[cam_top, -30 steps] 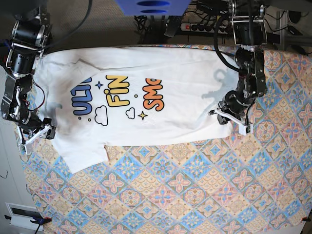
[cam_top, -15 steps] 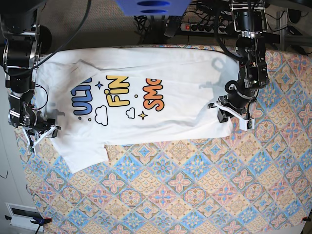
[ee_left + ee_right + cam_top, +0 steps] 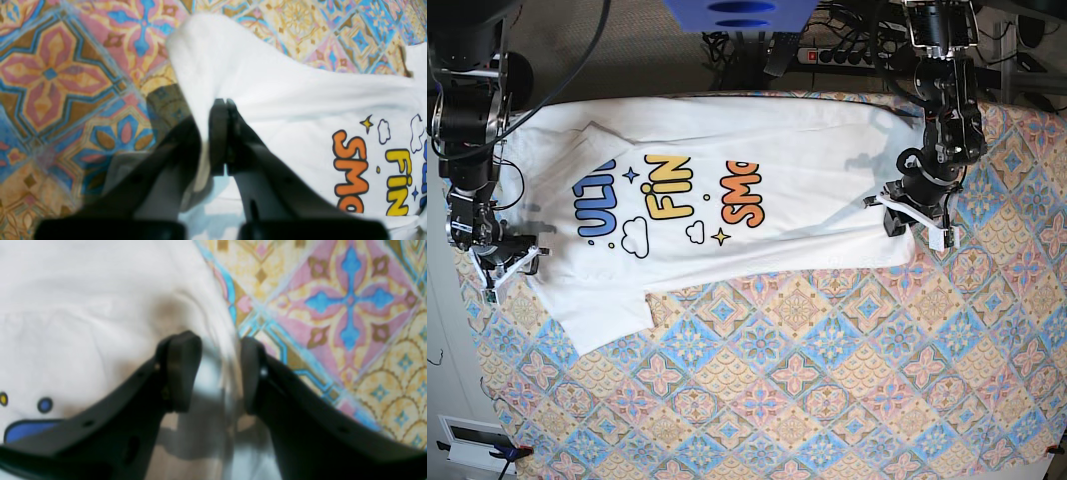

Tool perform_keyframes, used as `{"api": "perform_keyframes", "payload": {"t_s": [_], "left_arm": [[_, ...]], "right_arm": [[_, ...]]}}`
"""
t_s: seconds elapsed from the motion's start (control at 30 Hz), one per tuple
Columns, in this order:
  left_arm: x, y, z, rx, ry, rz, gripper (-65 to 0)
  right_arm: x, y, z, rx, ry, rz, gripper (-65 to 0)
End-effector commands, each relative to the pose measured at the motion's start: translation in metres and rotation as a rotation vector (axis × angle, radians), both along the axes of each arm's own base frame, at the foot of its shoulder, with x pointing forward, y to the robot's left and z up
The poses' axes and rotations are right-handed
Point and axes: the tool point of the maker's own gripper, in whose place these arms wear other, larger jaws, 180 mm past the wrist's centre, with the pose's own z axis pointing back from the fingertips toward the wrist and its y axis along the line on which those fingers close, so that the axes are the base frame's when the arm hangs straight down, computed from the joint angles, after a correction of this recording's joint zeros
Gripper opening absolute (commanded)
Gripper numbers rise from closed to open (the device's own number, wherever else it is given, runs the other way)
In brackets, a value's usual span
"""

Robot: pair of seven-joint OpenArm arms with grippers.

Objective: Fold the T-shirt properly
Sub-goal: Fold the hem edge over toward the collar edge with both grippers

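R gripper [image 3: 509,268] has slid in along the T-shirt's [image 3: 727,170] shoulder edge, jaws apart, cloth between, not pinched yet. L gripper [image 3: 914,222] has lifted, clamped on the bottom hem. Shirt's flat on the patterned cloth [image 3: 827,400]; fold starting, I reckon.

From the right wrist view, the right tool [image 3: 220,370] filled the lower half of the frame, its two black fingers [image 3: 180,370] standing apart with a clear gap between them. In that gap ran the edge of the white T-shirt [image 3: 83,313], blurred and greyish there, so I could not tell whether either pad actually touched the cloth. The shirt covered the left side, softly wrinkled, with a small yellow dot, a blue dot and a curved blue shape outlined in black near the lower left. To the right lay the desk [image 3: 350,306], covered in a patterned cloth of pink, blue and yellow tile motifs.
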Motion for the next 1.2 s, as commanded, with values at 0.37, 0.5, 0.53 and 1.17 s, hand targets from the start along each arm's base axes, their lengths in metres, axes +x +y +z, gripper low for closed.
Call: {"api": "perform_keyframes", "payload": {"t_s": [0.37,0.5,0.53,1.17], "left_arm": [[0.008,0.0,0.024,0.008,-0.08,-0.009,-65.0],[0.007,0.0,0.024,0.008,-0.079,-0.009,-65.0],[0.007,0.0,0.024,0.008,-0.079,-0.009,-65.0],[0.006,-0.004,0.044,0.025,-0.129,-0.025,-65.0]], "right_arm": [[-0.009,-0.013,-0.004,0.016,-0.018,-0.047,-42.3],[-0.012,0.004,-0.006,0.079,-0.019,0.022,-52.3],[-0.012,0.01,-0.005,0.102,-0.024,0.047,-55.9],[0.001,-0.003,0.043,0.082,-0.172,0.049,-64.3]]}}
